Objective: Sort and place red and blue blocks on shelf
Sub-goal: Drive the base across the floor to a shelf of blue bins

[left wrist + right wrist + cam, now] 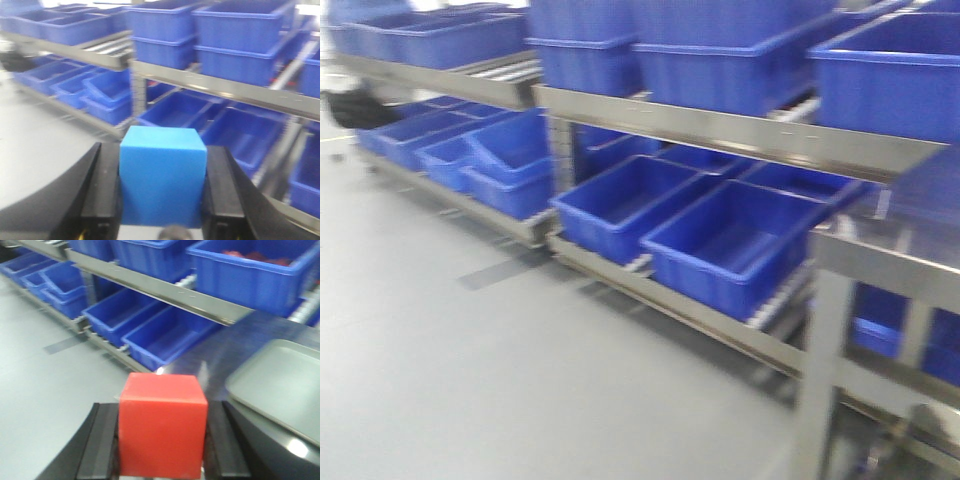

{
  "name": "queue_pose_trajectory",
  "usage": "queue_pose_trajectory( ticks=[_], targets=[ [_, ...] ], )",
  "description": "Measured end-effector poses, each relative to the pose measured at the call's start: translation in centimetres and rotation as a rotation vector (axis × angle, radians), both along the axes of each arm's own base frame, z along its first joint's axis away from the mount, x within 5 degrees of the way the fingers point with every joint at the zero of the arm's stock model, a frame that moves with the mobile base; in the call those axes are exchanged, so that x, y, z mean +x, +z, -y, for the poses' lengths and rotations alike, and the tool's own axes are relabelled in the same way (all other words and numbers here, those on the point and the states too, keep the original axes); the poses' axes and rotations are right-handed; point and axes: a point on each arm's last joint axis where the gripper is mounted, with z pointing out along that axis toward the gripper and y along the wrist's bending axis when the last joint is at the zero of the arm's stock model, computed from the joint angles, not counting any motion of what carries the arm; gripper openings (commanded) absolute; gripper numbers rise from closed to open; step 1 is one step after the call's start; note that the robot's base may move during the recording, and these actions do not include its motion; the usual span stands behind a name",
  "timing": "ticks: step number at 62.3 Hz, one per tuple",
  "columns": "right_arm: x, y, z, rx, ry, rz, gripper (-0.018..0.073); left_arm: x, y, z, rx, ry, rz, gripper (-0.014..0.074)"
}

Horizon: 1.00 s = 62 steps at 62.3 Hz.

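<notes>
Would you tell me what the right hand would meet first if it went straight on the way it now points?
Probably the open blue bin on the lower level of the shelf, which lies straight beyond the red block held in the right hand. Depth is unclear in the blur, so this is a guess.

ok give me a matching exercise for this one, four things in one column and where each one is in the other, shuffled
Things
1. blue block
2. red block
3. grey tray
4. blue bin

Places
a. between the fingers of the right end effector
b. on the lower level of the shelf
c. between the fingers of the left end effector
d. right of the red block in the right wrist view

Pairs: 1-c, 2-a, 3-d, 4-b
</notes>
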Motion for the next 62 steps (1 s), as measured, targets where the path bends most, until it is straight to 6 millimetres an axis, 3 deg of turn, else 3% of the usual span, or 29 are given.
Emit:
queue_pose_trajectory(
  ticks=[62],
  targets=[
    [0.0, 0.0, 0.0, 0.0, 0.0, 0.0, 0.0052, 0.0, 0.0, 0.0, 0.0, 0.0, 0.0, 0.0123]
  ],
)
